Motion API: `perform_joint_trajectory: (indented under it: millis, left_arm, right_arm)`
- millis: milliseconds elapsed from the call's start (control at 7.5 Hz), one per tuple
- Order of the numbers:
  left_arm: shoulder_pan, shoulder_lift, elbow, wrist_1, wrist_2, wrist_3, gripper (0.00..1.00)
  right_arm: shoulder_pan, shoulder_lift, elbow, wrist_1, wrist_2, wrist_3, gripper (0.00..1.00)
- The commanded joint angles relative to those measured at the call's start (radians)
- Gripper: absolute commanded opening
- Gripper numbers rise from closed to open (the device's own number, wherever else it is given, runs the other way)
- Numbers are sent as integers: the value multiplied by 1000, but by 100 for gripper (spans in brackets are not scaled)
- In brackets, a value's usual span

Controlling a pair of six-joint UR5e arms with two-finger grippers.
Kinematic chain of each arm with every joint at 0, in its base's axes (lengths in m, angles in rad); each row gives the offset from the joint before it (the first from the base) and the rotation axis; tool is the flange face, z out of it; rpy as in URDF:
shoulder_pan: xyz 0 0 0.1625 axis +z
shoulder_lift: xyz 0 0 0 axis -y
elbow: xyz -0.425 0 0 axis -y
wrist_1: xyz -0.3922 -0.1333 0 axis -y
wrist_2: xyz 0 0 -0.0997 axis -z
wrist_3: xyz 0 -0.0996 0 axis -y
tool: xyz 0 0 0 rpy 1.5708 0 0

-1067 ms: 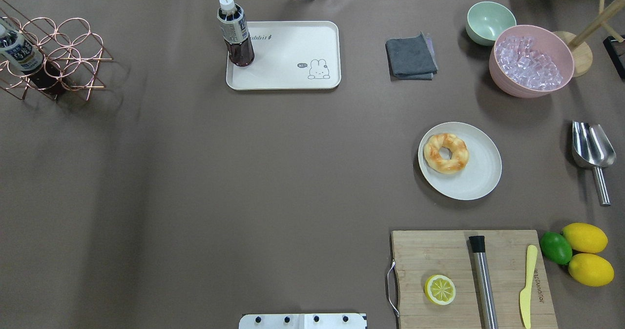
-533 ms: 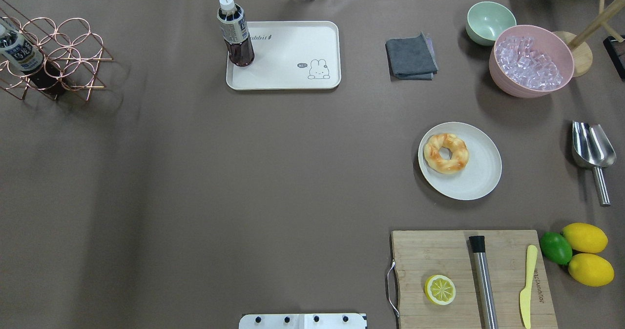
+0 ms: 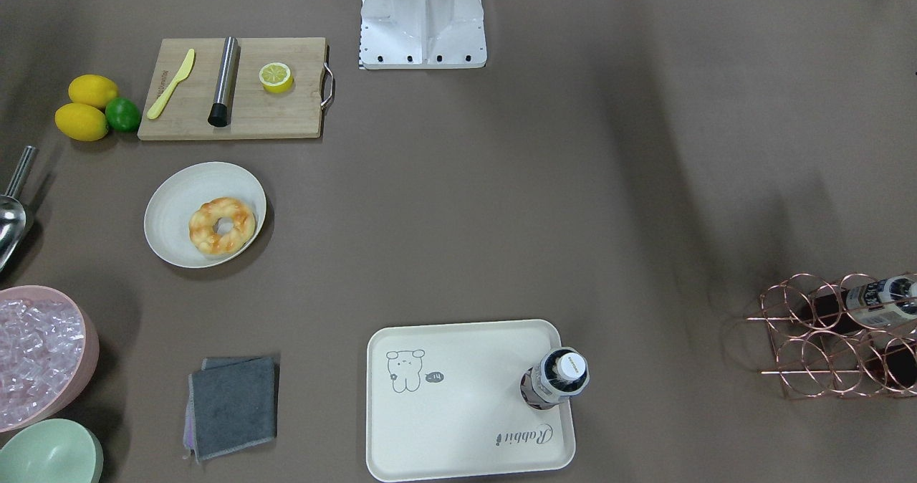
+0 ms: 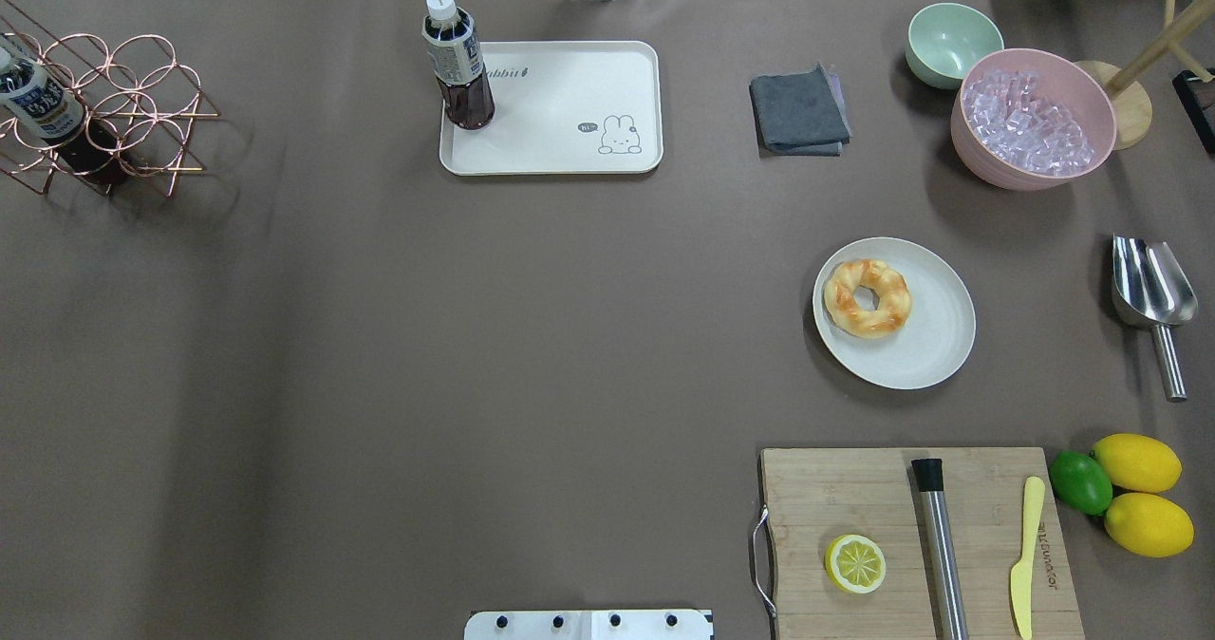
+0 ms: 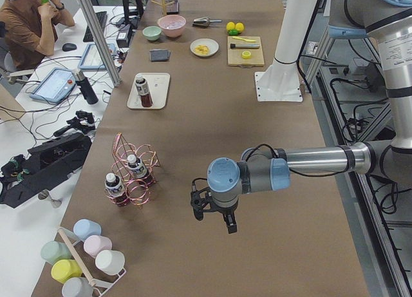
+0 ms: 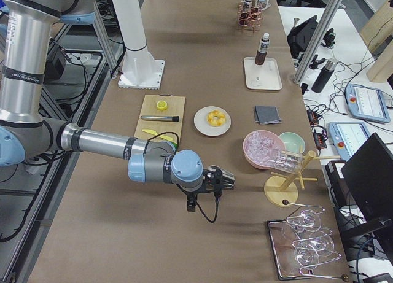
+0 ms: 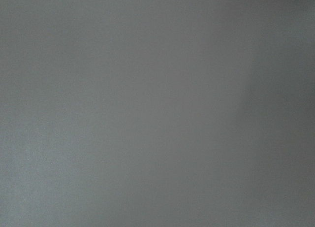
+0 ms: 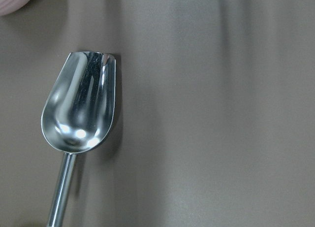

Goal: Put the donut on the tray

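The golden twisted donut point(image 4: 867, 298) lies on the left part of a round cream plate point(image 4: 935, 336) right of the table's middle; it also shows in the front-facing view point(image 3: 221, 226). The cream-white tray point(image 4: 570, 89) with the "Rabbit" script sits at the far middle, also in the front-facing view point(image 3: 466, 411). A dark drink bottle point(image 4: 458, 65) stands on its left corner. My left gripper point(image 5: 212, 218) and right gripper point(image 6: 227, 180) show only in the side views, far from donut and tray. They are both open.
A wooden cutting board point(image 4: 854, 498) holds a lemon half point(image 4: 855, 563), a steel tube and a yellow knife. Lemons and a lime point(image 4: 1080, 481) lie beside it. A steel scoop point(image 4: 1150, 289), pink ice bowl point(image 4: 1033, 118), green bowl point(image 4: 952, 42), grey cloth point(image 4: 799, 111) and copper bottle rack point(image 4: 104, 108) stand around.
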Motion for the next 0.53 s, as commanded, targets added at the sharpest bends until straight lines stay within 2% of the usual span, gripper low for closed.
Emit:
perform_joint_trajectory:
  millis: [0, 133, 400]
  left_arm:
    - [0, -1, 0, 0, 0, 0, 98]
    - [0, -1, 0, 0, 0, 0, 98]
    - [0, -3, -1, 0, -1, 0, 98]
  right_arm:
    - [1, 1, -2, 0, 1, 2, 100]
    - [1, 10, 0, -1, 1, 16, 100]
    - [-56, 36, 39, -2, 4, 176, 100]
